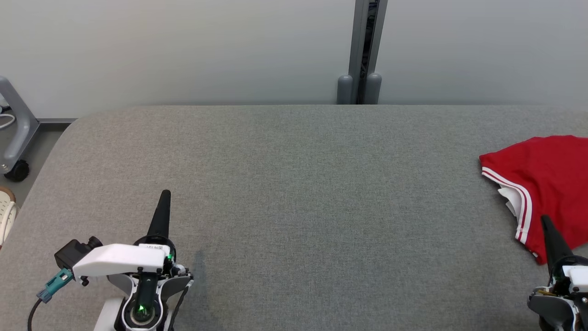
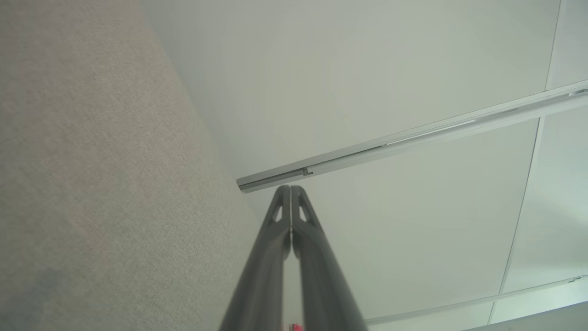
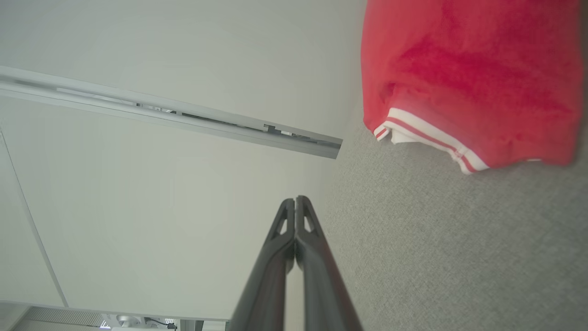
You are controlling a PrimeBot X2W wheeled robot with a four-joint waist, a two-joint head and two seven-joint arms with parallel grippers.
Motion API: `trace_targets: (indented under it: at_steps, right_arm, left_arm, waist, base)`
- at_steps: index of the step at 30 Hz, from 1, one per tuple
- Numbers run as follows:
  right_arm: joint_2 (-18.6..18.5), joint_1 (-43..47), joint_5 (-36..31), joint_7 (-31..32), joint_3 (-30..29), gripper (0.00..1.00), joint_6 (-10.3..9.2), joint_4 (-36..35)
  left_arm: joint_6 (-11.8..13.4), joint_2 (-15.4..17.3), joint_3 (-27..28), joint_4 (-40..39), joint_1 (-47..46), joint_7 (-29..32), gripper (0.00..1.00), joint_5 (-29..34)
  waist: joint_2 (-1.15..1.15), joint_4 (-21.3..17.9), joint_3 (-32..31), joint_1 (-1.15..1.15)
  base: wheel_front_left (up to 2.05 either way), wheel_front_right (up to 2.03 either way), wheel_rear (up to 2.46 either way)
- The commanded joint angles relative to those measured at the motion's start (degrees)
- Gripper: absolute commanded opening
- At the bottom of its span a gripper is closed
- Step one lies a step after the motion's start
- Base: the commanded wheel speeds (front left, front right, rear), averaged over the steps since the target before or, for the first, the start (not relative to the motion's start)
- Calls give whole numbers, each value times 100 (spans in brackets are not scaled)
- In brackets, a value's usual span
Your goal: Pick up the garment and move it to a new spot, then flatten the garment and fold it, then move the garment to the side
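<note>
Left gripper [image 1: 165, 195] sits low on the left, jaws pressed together, holding nothing; grey padded table [image 1: 294, 184] stretches across the middle; red garment [image 1: 546, 174] with white-striped trim lies bunched at the table's far right; right gripper [image 1: 545, 219] hovers just beside it, jaws together, empty.

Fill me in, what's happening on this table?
Nothing is being handled right now. A red garment with white-striped trim lies bunched at the right edge of the grey table. The left gripper is shut and empty over the table's left side; the right gripper is shut too, close to the red garment but not gripping it.
</note>
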Motion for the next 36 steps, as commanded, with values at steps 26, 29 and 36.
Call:
trace_targets:
  at_steps: [26, 29, 36]
  right_arm:
    - [-69, -187, 1180, 417, -303, 0, 2, 61]
    - [-69, -190, 1284, 460, -325, 0, 2, 70]
    - [-69, -192, 1350, 474, -335, 0, 2, 72]
  left_arm:
    - [-133, 39, -49, 235, -370, 230, 0, -1198]
    - [-137, 39, -54, 260, -403, 245, 0, -1321]
    - [-136, 39, -56, 270, -399, 260, 0, -1368]
  waist:
    - [0, -51, -36, 0]
    - [0, -57, -40, 0]
    - [0, -61, -43, 0]
  base:
    - [0, 0, 0]
    - [0, 0, 0]
    - [0, 0, 0]
